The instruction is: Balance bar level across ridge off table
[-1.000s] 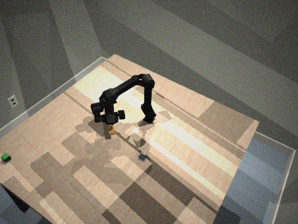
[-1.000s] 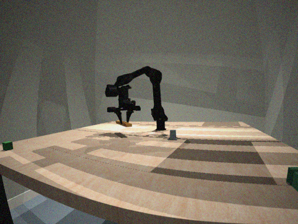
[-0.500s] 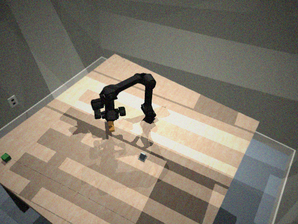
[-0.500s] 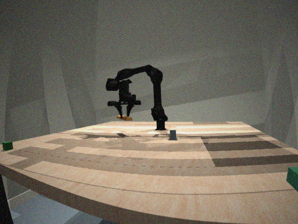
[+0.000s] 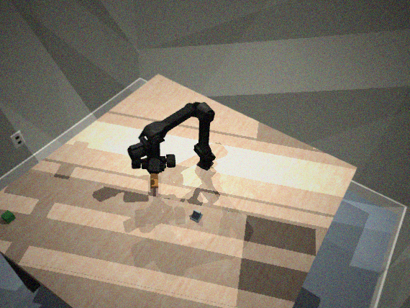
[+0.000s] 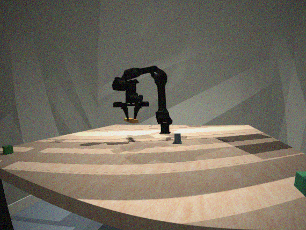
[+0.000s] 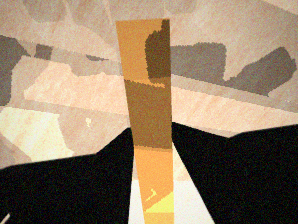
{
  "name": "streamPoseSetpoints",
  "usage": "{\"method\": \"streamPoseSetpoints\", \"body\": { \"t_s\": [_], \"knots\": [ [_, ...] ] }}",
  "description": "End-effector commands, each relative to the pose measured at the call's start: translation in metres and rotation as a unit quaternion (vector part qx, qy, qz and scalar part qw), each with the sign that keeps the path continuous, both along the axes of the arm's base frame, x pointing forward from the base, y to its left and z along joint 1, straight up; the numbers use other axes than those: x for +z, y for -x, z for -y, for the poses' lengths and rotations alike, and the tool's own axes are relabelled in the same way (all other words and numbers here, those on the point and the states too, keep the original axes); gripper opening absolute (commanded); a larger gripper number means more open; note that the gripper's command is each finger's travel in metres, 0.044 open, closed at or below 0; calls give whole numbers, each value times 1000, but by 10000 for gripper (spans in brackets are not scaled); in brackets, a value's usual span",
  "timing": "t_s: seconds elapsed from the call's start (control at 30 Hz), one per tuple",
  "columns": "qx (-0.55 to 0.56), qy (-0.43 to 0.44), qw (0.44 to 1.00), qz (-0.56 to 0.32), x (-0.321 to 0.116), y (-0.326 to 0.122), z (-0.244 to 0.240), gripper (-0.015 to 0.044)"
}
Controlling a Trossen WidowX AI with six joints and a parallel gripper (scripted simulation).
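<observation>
My gripper (image 5: pixel 155 180) (image 6: pixel 131 116) (image 7: pixel 150 129) is shut on the orange bar (image 5: pixel 154 181) (image 6: pixel 131 120) (image 7: pixel 147 100) and holds it well above the wooden table (image 5: pixel 252 173) (image 6: pixel 161 172). In the wrist view the bar runs lengthwise away from the fingers, and the table lies far below it. The ridge (image 5: pixel 196 216) (image 6: pixel 177 138) is a small blue-grey block standing on the table, to the right of the gripper and nearer the front. The bar is clear of both table and ridge.
A green cube (image 5: pixel 7 216) (image 6: pixel 7 149) sits near the table's left edge. Another green cube (image 6: pixel 300 182) sits at the right front edge. The arm's base (image 5: pixel 206 163) (image 6: pixel 164 129) stands behind the ridge. No wall rims the table.
</observation>
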State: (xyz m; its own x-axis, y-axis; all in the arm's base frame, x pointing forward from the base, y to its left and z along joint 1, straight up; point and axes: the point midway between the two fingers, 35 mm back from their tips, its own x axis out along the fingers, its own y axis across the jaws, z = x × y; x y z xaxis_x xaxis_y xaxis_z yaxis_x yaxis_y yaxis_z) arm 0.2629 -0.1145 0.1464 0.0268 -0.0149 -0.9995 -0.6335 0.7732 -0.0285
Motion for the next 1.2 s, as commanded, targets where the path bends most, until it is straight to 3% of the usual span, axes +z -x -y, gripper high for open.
{"method": "streamPoseSetpoints", "body": {
  "t_s": [0.0,1.17],
  "knots": [
    [-18,-4,1000,-2,-1,-10,-13,0],
    [-154,-12,988,0,2,-53,-130,0]
  ]
}}
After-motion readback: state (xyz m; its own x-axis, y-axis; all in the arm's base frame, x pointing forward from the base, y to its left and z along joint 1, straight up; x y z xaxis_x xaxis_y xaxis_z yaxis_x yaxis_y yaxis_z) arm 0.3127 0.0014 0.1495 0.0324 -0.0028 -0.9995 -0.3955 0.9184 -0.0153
